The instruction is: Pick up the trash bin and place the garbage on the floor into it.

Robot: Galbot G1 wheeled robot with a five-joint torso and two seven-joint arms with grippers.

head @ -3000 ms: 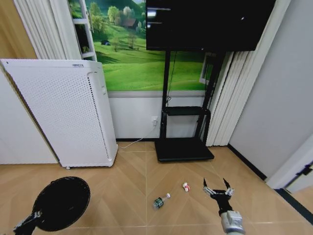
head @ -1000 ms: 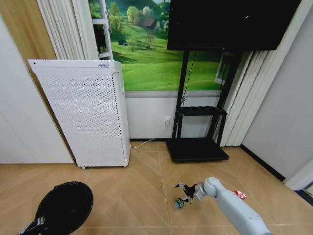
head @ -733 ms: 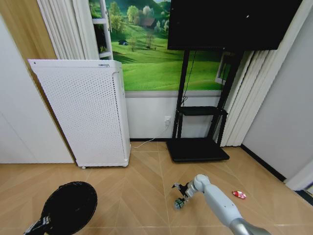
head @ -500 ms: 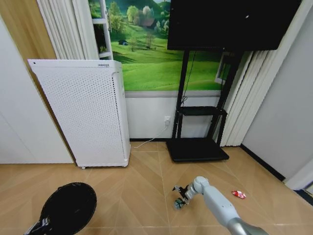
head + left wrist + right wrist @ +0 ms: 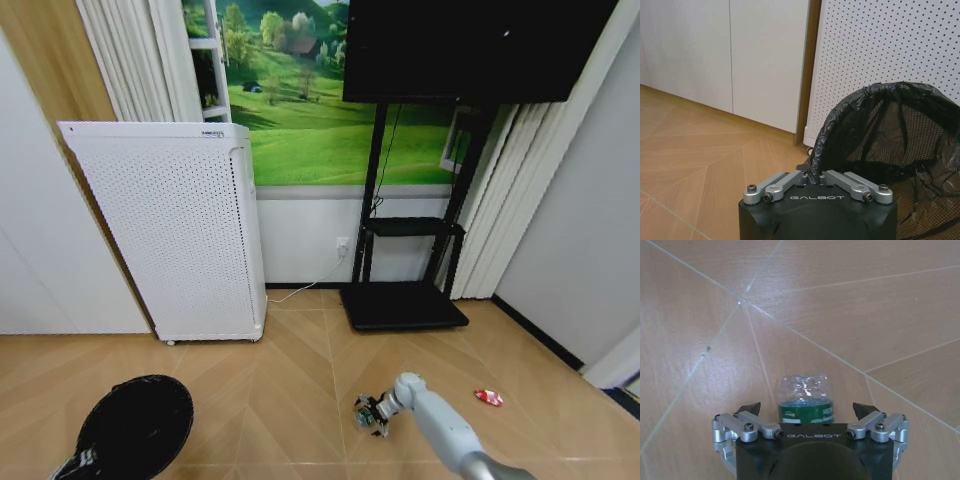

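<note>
Right of the bin [image 5: 135, 425], held by left pincer [image 5: 816, 177]: right pincer [image 5: 807, 412] open astride bottle [image 5: 805, 400]; 0 pieces binned.

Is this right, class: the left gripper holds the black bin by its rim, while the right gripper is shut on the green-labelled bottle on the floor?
Not quite. The right gripper is open, its fingers on either side of the bottle, as the right wrist view shows. The rest stands: the left gripper holds the black bin by its rim.
</note>
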